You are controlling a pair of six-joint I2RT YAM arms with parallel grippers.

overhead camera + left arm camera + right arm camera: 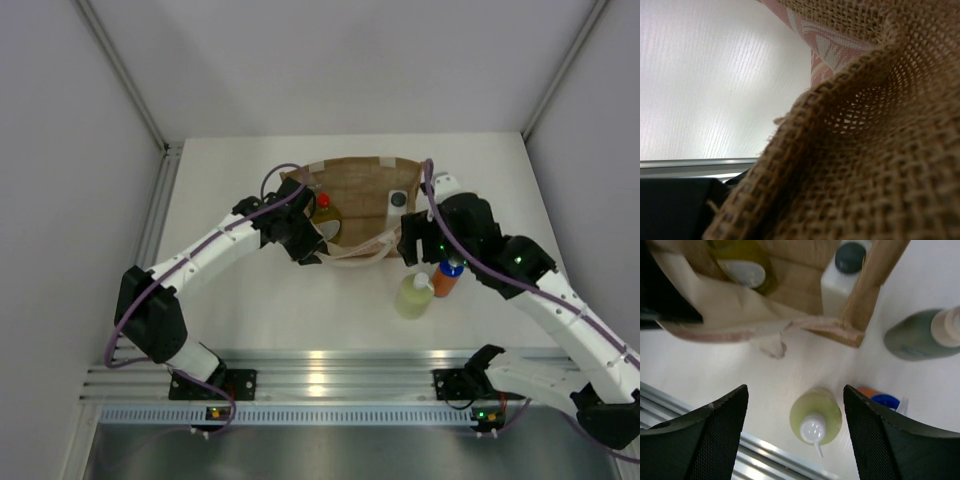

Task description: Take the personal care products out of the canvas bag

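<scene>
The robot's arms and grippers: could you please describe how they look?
The left arm and right arm have white links and black joints, each trailed by a purple cable. The right gripper has black, tapered fingers with a fine mesh texture.

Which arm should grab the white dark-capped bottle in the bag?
Right. The right tool is open beside the corner holding the white dark-capped bottle; the left tool is pressed into the canvas bag at its other side.

The right gripper (795,390) is seen spread wide, with the pale-green white-capped bottle (816,416) framed between its fingers. The orange blue-capped bottle (880,399) is parked just beside it, and the grey-green beige-pump bottle (917,335) further off. The white dark-capped bottle (837,285) and a yellow bottle (747,255) are held inside the canvas bag (790,295).
</scene>
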